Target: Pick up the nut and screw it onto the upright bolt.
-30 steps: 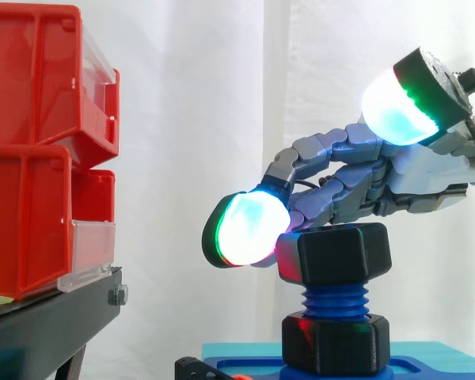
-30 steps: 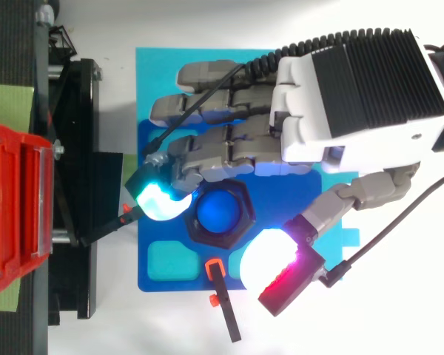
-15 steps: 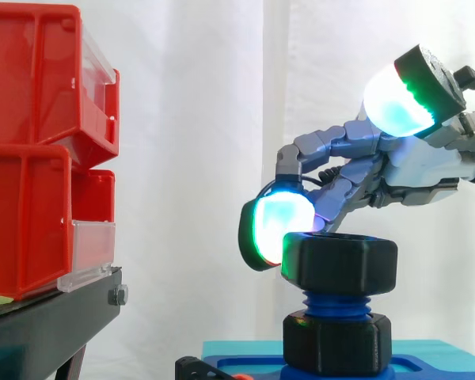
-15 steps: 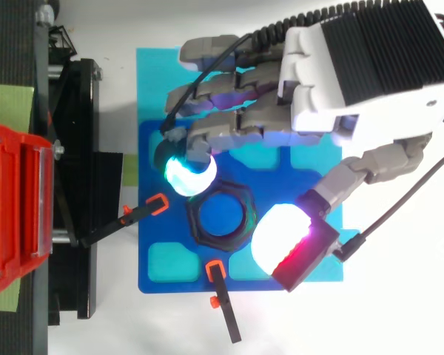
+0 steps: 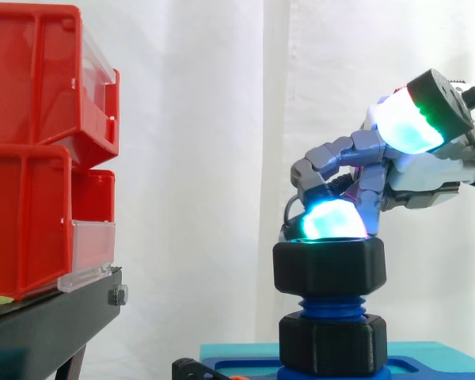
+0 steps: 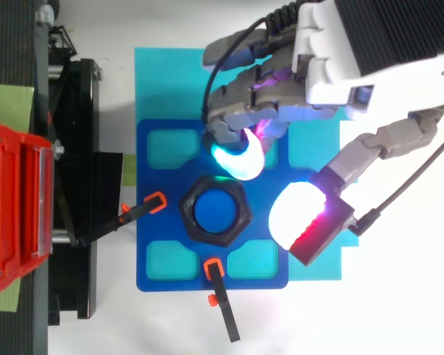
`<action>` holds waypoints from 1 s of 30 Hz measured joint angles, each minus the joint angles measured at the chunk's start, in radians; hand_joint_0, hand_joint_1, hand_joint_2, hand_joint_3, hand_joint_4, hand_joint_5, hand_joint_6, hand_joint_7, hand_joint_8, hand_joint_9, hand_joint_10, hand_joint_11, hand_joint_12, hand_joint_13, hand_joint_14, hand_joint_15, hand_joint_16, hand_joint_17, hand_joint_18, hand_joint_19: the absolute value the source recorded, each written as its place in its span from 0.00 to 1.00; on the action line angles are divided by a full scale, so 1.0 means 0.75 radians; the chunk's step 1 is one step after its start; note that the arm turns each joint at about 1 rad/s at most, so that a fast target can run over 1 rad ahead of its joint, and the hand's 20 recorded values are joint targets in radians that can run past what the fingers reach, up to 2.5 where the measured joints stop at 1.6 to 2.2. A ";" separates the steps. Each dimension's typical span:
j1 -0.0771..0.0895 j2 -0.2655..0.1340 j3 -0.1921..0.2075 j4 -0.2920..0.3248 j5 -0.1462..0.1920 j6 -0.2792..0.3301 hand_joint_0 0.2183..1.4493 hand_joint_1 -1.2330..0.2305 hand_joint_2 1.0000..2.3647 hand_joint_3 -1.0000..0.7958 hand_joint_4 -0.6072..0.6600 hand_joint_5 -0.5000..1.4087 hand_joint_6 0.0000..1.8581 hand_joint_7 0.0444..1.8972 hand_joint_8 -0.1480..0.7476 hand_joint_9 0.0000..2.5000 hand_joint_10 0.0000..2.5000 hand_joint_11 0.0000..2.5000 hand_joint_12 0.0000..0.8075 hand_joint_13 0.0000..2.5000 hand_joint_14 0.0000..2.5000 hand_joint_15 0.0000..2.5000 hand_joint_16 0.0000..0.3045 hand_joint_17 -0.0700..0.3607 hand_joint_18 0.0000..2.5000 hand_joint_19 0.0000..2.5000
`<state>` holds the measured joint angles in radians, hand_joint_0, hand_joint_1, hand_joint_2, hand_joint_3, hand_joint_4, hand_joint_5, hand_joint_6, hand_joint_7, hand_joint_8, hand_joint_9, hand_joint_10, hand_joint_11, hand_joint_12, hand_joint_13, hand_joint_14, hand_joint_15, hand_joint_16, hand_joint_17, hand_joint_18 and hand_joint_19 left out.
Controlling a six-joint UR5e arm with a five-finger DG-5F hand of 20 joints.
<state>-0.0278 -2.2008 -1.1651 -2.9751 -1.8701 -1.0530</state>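
Observation:
The black hexagonal nut sits level on the upright blue bolt, a few threads above a second black nut at the bolt's foot. From above, the nut rings the blue bolt top at the middle of the blue base plate. My hand hangs over the plate's far right side. Its bent fingers end in a cyan fingertip at the nut's upper rim. The thumb pad stands apart to the nut's right. Nothing is pinched.
Stacked red bins rest on a black stand at the left. Two black clamps with orange tips reach onto the plate's edges. A cyan mat lies under the plate.
The hand drew back towards the right. Its cyan fingertip swept from the nut's left side round to its far right rim. The nut turned and sits slightly lower on the bolt.

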 measured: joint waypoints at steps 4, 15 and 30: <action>-0.013 0.007 0.001 -0.003 -0.017 -0.001 0.25 0.68 0.00 0.28 0.57 0.30 0.28 0.73 0.37 0.54 0.00 0.00 0.20 0.33 0.00 0.00 0.03 0.21 0.20 0.00; -0.036 0.020 0.150 -0.133 -0.058 -0.001 0.22 0.72 0.00 0.28 0.67 0.21 0.27 0.44 0.45 0.41 0.00 0.00 0.28 0.25 0.00 0.00 0.06 0.26 0.11 0.00; 0.002 -0.050 0.215 -0.068 -0.058 0.056 0.19 0.78 0.00 0.28 0.55 0.15 0.27 0.27 0.37 0.13 0.00 0.00 0.36 0.03 0.00 0.00 0.11 0.34 0.00 0.00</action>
<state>-0.0262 -2.2384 -1.0035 -3.0259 -1.9135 -1.0107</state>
